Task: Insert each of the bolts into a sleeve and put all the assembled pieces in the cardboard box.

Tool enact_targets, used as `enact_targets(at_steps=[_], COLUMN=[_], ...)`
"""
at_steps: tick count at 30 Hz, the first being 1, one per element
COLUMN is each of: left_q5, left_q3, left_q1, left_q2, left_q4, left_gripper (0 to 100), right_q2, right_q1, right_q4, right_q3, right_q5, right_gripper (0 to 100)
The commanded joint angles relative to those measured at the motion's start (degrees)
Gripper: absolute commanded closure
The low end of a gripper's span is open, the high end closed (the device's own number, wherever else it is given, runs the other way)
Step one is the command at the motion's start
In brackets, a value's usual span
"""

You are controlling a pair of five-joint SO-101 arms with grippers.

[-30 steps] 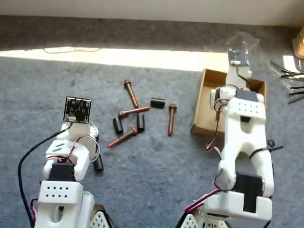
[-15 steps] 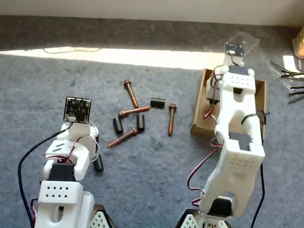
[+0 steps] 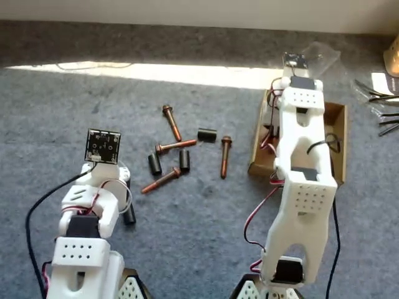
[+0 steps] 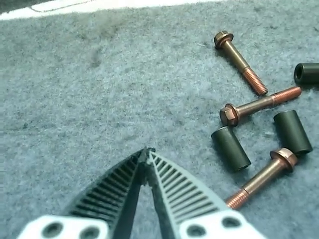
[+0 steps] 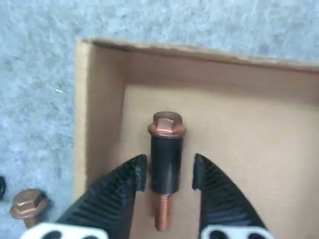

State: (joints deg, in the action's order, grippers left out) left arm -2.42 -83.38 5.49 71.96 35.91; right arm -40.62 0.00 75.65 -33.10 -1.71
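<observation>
Hovering over the box [image 5: 99,124] at far right, the right claw [image 5: 169,160] is spread, and a sleeved bolt [image 5: 166,149] lies on the box floor between its jaws, seemingly touching neither. The left claw [image 4: 147,152], pressed together, hangs over the carpet [image 4: 75,74] near-left of the loose bolts [image 3: 225,157] and sleeves [image 3: 184,159]. Likely risk: a sideways withdrawal could catch the piece and drag it out, or shove the box wall.

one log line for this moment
right hand open around assembled piece in cardboard box | left hand shut near loose bolts
</observation>
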Motion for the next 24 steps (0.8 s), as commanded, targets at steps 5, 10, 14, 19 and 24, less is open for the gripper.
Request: enact_targets(at_steps=[5,10,14,19,24], left_q5=[-0.44,-0.44,-0.44,-0.44,-0.44], left_q3=[-1.54,-1.54,-1.54,-1.54,-1.54], left_q1=[-0.66,-0.66,-0.66,-0.66,-0.66], left_q2=[0.66,0.66,0.66,0.66,0.66], left_q4=[-5.63,-5.63,-5.63,-5.63,-5.71], left_gripper=[98,98,98,98,98], right_q2=[1.71,1.71,1.63,1.63,1.63], right_q1=[-1.19,-1.19,-1.45,-3.82,-5.41], right_q4=[1.01,8.57,17.98,25.36,25.27], right_q3=[-3.91,-14.64,-30.81,-49.8,-61.67], right_q5=[0.44,0.18,0.09,0.09,0.09], right_gripper=[82.1,82.1,82.1,82.1,82.1])
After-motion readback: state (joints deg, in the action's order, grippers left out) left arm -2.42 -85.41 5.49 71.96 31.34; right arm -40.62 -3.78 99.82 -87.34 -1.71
